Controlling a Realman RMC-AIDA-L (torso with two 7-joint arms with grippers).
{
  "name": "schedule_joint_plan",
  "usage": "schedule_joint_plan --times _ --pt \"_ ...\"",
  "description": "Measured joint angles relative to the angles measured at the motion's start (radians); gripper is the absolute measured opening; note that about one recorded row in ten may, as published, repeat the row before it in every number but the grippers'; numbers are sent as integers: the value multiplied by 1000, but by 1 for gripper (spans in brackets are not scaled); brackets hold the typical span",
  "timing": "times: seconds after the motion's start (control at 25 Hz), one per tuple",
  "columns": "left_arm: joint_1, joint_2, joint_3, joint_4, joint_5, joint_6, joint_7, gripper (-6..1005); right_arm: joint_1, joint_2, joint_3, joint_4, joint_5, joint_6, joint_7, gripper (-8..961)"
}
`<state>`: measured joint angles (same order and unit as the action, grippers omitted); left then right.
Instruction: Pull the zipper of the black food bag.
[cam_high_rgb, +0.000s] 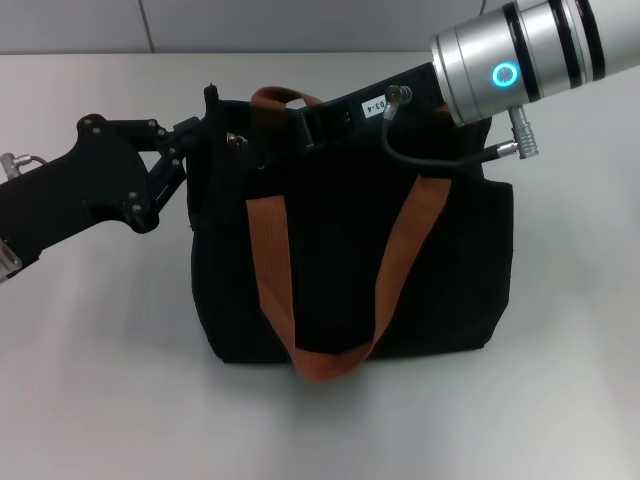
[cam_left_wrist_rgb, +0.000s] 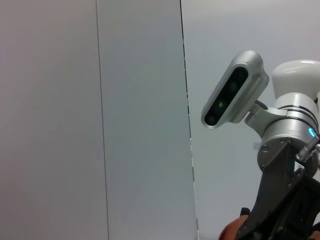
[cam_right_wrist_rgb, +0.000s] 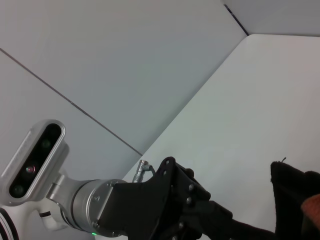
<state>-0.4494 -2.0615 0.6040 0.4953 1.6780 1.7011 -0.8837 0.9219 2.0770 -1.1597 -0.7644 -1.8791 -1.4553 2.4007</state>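
The black food bag (cam_high_rgb: 350, 260) stands on the white table, with one rust-orange strap (cam_high_rgb: 270, 260) hanging down its front. Small silver screws on my right gripper show at the upper edge near the bag's left corner. My left gripper (cam_high_rgb: 195, 152) reaches in from the left and is closed on the bag's upper left edge, just left of the screws. My right gripper (cam_high_rgb: 312, 122) lies over the bag's top edge by the rear strap, black against black. A corner of the bag also shows in the right wrist view (cam_right_wrist_rgb: 292, 187).
The white table (cam_high_rgb: 100, 380) spreads around the bag, with a grey wall behind. A black cable (cam_high_rgb: 430, 160) loops from my right wrist over the bag's top. The left wrist view shows my right arm's camera (cam_left_wrist_rgb: 232, 92); the right wrist view shows my left arm's camera (cam_right_wrist_rgb: 35, 160).
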Motion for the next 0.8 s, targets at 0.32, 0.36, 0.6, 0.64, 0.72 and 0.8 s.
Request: schedule_joint_plan --times 0.32,0.36,0.6,0.64,0.72,0.8 --pt "9 0 -18 6 1 0 0 29 -29 0 0 -47 -30 1 27 11" --pt "11 0 -23 7 1 0 0 29 -38 0 0 -61 -35 1 36 11" --pt "17 2 -28 8 1 0 -1 29 -66 0 -2 -110 -71 -4 68 16" --pt "18 1 -29 8 1 0 -2 29 -69 1 -2 -118 -76 -5 74 17" --pt "20 2 -29 8 -2 0 -2 29 -75 1 -2 -133 -94 -7 87 18" --pt "22 2 -29 9 -8 0 -2 29 -84 2 0 -150 -112 -7 100 20"
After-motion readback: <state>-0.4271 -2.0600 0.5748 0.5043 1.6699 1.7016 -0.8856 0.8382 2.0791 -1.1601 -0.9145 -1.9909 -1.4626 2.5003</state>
